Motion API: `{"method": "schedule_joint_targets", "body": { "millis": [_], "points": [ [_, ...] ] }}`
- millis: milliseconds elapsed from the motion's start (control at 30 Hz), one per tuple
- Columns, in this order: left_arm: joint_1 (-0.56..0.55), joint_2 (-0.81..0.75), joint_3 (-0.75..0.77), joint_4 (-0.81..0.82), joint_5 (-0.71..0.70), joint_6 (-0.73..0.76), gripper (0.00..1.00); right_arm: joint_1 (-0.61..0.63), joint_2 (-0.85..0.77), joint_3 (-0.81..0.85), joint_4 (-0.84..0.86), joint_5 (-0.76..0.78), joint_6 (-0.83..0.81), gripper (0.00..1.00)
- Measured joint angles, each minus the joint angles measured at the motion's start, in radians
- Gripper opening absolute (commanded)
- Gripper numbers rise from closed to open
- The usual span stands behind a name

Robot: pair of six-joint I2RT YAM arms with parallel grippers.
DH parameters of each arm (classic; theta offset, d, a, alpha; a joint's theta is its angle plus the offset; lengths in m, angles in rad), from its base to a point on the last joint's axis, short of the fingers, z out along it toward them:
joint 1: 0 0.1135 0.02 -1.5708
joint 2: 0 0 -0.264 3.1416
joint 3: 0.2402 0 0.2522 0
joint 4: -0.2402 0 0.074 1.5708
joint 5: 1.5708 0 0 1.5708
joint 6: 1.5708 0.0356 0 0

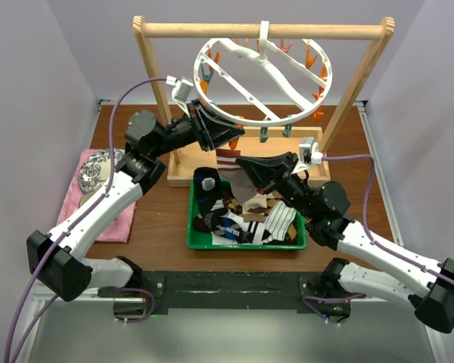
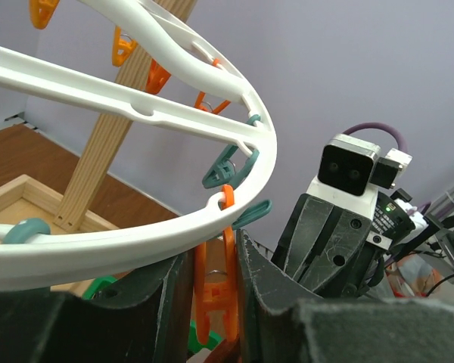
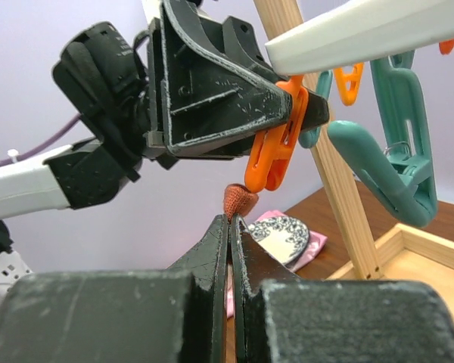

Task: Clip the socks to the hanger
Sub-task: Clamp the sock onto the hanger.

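The white ring hanger (image 1: 266, 74) hangs tilted from its hook on the round bar, with orange and teal pegs round its rim. My left gripper (image 1: 234, 138) is shut on an orange peg (image 2: 216, 295) under the ring's near rim (image 2: 136, 236), one finger on each side. My right gripper (image 1: 240, 161) is shut on a brown sock (image 1: 228, 159). The sock's rust-brown tip (image 3: 238, 200) pokes out above the right gripper (image 3: 231, 219), touching the lower end of that orange peg (image 3: 276, 151). Other socks (image 1: 246, 219) lie in the green tray.
The green tray (image 1: 191, 219) sits at the front centre. The light wooden frame (image 1: 265, 30) stands on a wooden base (image 1: 321, 174) behind it. A pink cloth (image 1: 110, 208) with a patterned round plate (image 1: 98, 168) lies to the left. A teal peg (image 3: 401, 151) hangs right of the orange one.
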Motion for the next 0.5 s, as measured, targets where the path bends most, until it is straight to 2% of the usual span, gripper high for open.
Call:
{"method": "schedule_joint_targets", "body": {
  "millis": [500],
  "points": [
    [0.006,0.010,0.000,0.040,0.037,-0.048,0.00,-0.043,-0.028,-0.043,0.041,-0.036,0.030,0.00]
  ]
}}
